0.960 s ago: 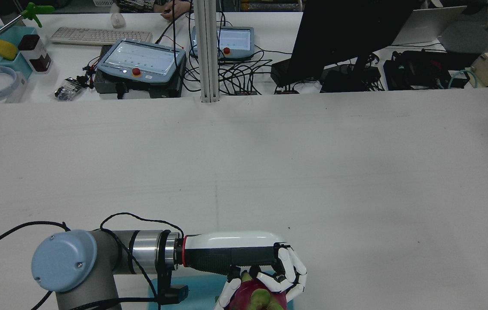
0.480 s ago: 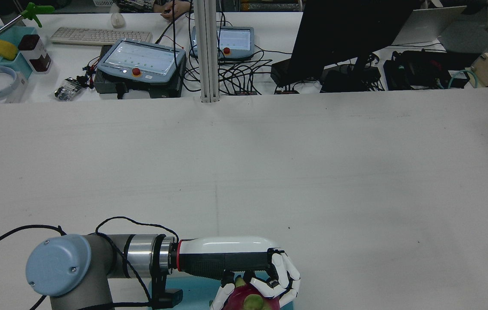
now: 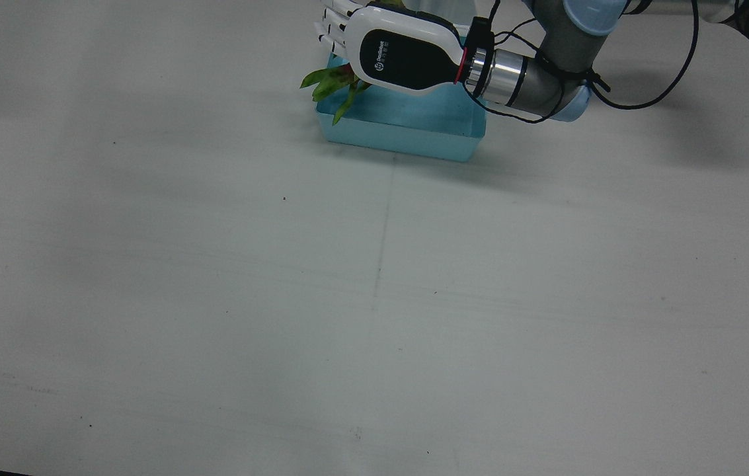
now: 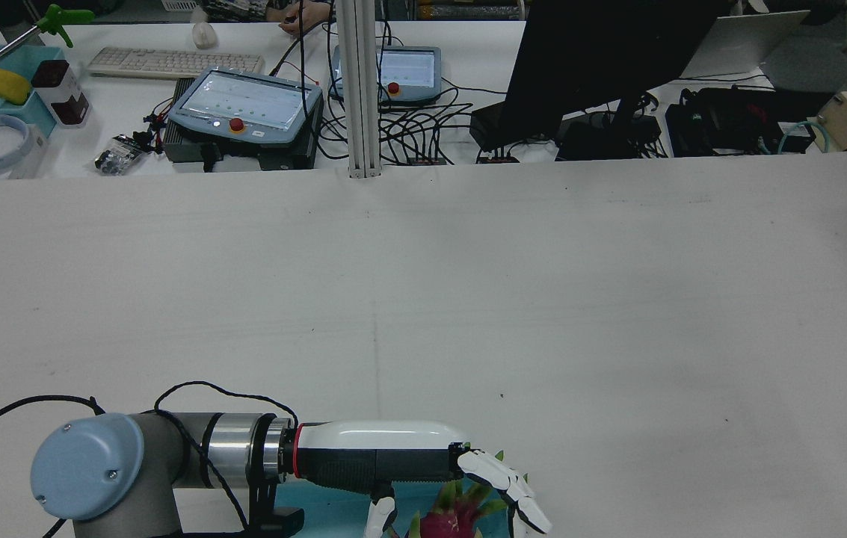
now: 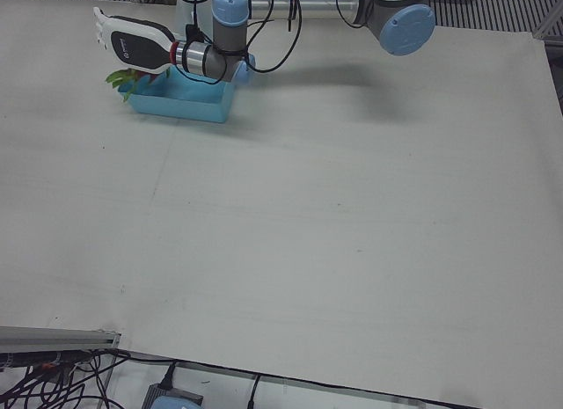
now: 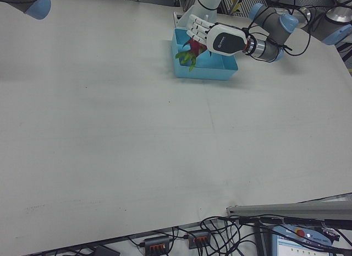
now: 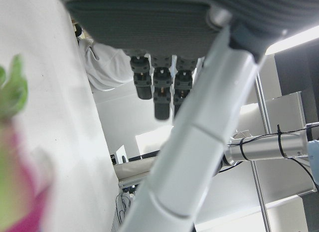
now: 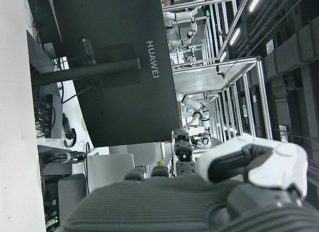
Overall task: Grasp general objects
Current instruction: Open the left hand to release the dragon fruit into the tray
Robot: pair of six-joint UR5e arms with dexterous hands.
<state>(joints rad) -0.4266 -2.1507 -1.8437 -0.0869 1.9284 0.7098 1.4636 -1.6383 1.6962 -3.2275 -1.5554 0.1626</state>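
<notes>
A pink dragon fruit (image 4: 453, 523) with green leaf tips lies at one end of a light blue tray (image 3: 407, 132) near the robot's edge of the table. Its leaves (image 3: 334, 82) hang over the tray's rim. My left hand (image 4: 423, 463) hovers just above the fruit with its fingers (image 4: 509, 489) partly open, holding nothing. It also shows in the front view (image 3: 400, 56) and the right-front view (image 6: 212, 36). In the left hand view the fruit (image 7: 15, 192) is a blur at the lower left. My right hand (image 8: 199, 192) shows only in its own view, empty, off the work area.
The wide white table (image 4: 543, 299) stretches forward from the tray. Beyond its far edge stand teach pendants (image 4: 244, 108), a monitor (image 4: 602, 60), cables and a keyboard. A post (image 4: 359, 90) rises at the far edge's middle.
My left hand has opened and let go of the dragon fruit, which now rests lower in the tray. The arm has drawn back slightly toward the view's left.
</notes>
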